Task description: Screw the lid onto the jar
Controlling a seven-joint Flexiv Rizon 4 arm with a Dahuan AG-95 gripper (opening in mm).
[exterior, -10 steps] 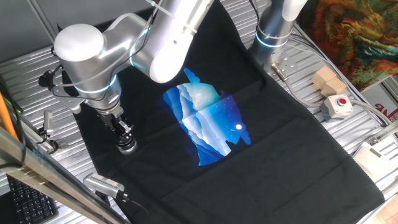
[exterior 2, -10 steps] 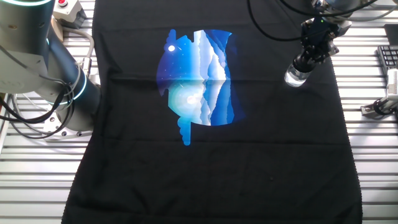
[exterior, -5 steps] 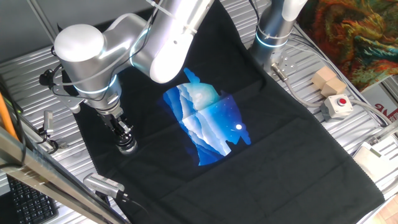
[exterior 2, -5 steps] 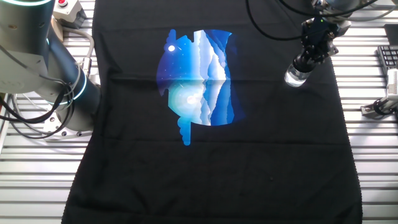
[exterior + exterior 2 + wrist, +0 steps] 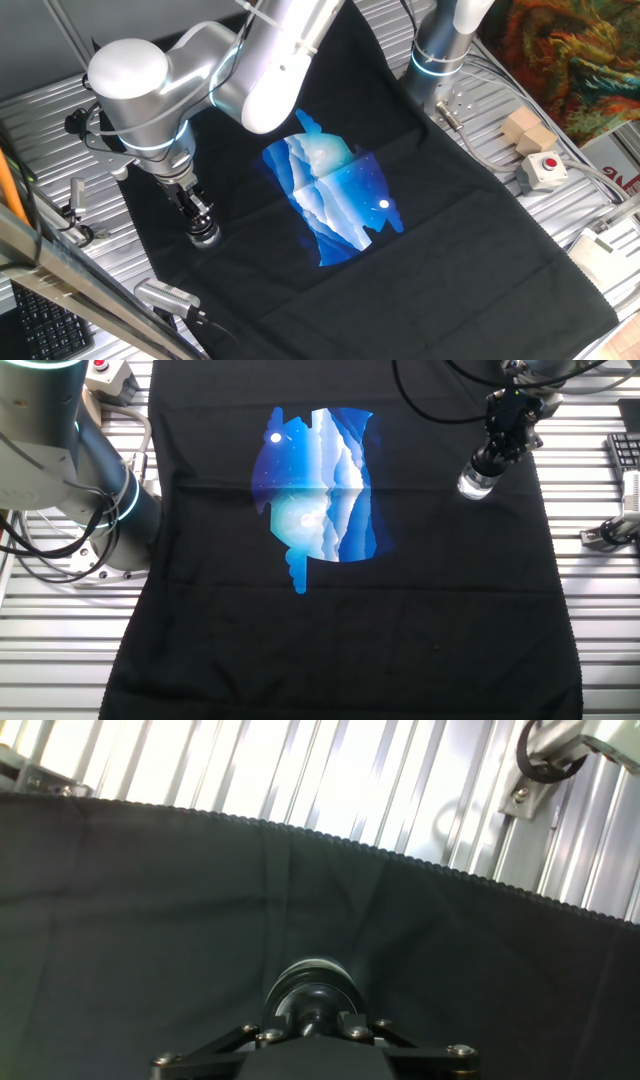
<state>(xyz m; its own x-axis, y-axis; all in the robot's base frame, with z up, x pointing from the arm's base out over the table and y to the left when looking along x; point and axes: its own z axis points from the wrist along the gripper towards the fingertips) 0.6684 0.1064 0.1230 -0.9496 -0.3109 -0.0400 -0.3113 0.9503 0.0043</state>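
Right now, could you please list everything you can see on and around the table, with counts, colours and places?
jar: one, clear silvery glass, above the black cloth near its edge, hanging from the gripper.
lid: one, dark round cap, on top of the jar between the fingers.
black cloth: one, with a blue and white print in the middle, covering the slatted table.
red-buttoned box: one, white with red button, off the cloth.
wooden blocks: two, tan, beside that box.
keyboard: one, black, at the table corner.
arms: two, silver-white, one reaching over the cloth.
gripper: one, dark, closed on the lid.
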